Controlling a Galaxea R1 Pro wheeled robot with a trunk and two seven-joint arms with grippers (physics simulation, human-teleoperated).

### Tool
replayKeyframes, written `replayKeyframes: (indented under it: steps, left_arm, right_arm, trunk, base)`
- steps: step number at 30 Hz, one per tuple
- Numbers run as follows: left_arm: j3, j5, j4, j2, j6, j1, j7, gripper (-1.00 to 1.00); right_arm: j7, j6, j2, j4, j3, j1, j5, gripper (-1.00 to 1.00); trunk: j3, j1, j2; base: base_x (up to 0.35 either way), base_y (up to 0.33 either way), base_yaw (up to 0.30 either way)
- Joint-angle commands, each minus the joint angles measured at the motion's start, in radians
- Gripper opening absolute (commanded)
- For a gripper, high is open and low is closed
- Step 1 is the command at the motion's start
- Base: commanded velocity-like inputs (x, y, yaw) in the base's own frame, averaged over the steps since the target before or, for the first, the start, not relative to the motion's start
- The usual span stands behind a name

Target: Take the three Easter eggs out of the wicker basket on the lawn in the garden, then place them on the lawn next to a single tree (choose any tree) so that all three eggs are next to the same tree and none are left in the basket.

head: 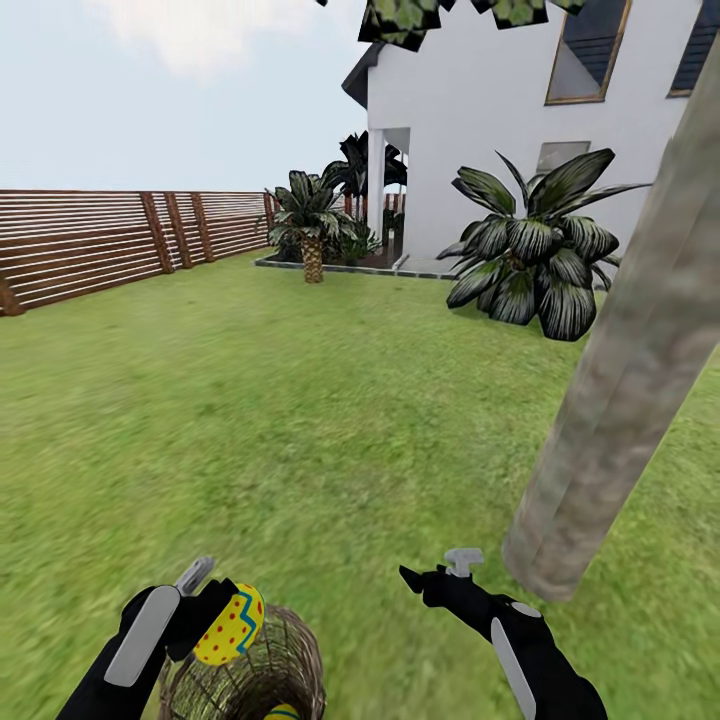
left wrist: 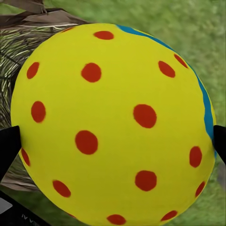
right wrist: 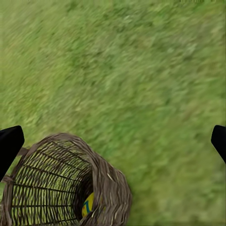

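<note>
My left gripper [head: 222, 618] is shut on a yellow Easter egg [head: 231, 625] with red dots and a blue-green zigzag band, held just above the rim of the wicker basket [head: 262, 668] at the bottom of the head view. In the left wrist view that egg [left wrist: 113, 125] sits between the black fingertips [left wrist: 8, 148]. Another egg [head: 283, 712] lies inside the basket and peeks through the basket mouth [right wrist: 88, 203] in the right wrist view. My right gripper [head: 432, 574] hangs open over the lawn [head: 300, 420], close to the thick mottled tree trunk [head: 625, 385] on the right.
A low broad-leaved dark plant [head: 535, 245] stands behind the trunk by the white house [head: 500, 110]. A small palm [head: 312, 225] grows at the far garden bed. A wooden slat fence [head: 100, 240] runs along the left. Open grass lies ahead.
</note>
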Motion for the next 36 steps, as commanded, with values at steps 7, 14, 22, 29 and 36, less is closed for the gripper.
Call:
replayKeyframes:
  steps: [7, 14, 22, 29, 36]
  left_arm:
    - [0.001, 0.007, -0.002, 0.0, -0.001, -0.001, 0.007, -1.0]
    - [-0.003, 0.004, -0.004, 0.0, -0.003, -0.001, 0.006, -1.0]
    - [-0.006, 0.002, -0.097, -0.003, -0.002, 0.03, 0.005, -1.0]
    - [-0.008, 0.0, -0.223, -0.006, -0.005, 0.081, 0.011, -1.0]
    - [-0.028, -0.078, -0.26, -0.006, -0.006, 0.084, 0.005, -1.0]
  right_arm:
    - [0.004, 0.01, 0.001, 0.0, -0.004, -0.001, -0.008, 1.0]
    - [0.004, 0.01, 0.001, 0.001, -0.004, -0.001, -0.008, 1.0]
    - [0.004, 0.01, 0.001, 0.001, -0.004, -0.001, -0.008, 1.0]
    - [0.004, 0.01, 0.001, 0.001, -0.004, -0.001, -0.008, 1.0]
    - [0.004, 0.01, 0.001, 0.001, -0.004, -0.001, -0.008, 1.0]
  trunk:
    - [0.021, -0.027, 0.049]
    - [0.043, -0.054, 0.098]
    - [0.068, -0.084, 0.154]
    - [0.09, -0.111, 0.203]
    - [0.112, -0.138, 0.252]
  base:
    - [0.0, 0.0, 0.0]
    - [0.0, 0.0, 0.0]
    - [0.0, 0.0, 0.0]
    - [0.0, 0.0, 0.0]
    - [0.0, 0.0, 0.0]
